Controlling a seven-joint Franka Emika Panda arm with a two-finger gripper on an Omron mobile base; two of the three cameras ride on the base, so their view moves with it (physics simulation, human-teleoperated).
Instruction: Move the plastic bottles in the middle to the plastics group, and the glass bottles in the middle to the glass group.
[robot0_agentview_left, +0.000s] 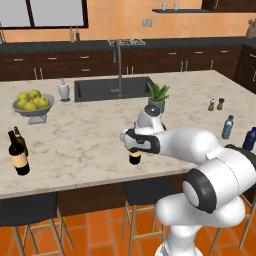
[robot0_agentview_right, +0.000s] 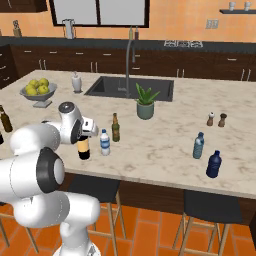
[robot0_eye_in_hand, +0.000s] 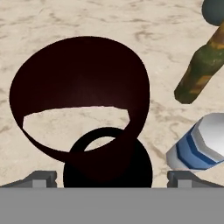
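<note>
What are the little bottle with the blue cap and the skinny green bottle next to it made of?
The small clear bottle with a blue cap and blue label band looks like thin see-through plastic, going by its pale, slightly milky body. The slender olive-green bottle with a tan label looks like dark tinted glass, smooth and glossy. Since everything here is rendered, both are best guesses from the look.

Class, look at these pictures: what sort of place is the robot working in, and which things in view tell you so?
A kitchen, rendered rather than real. A marble island counter holds a built-in sink with a tall tap. Dark cabinets run along the back wall, and stools stand at the island's near edge.
</note>
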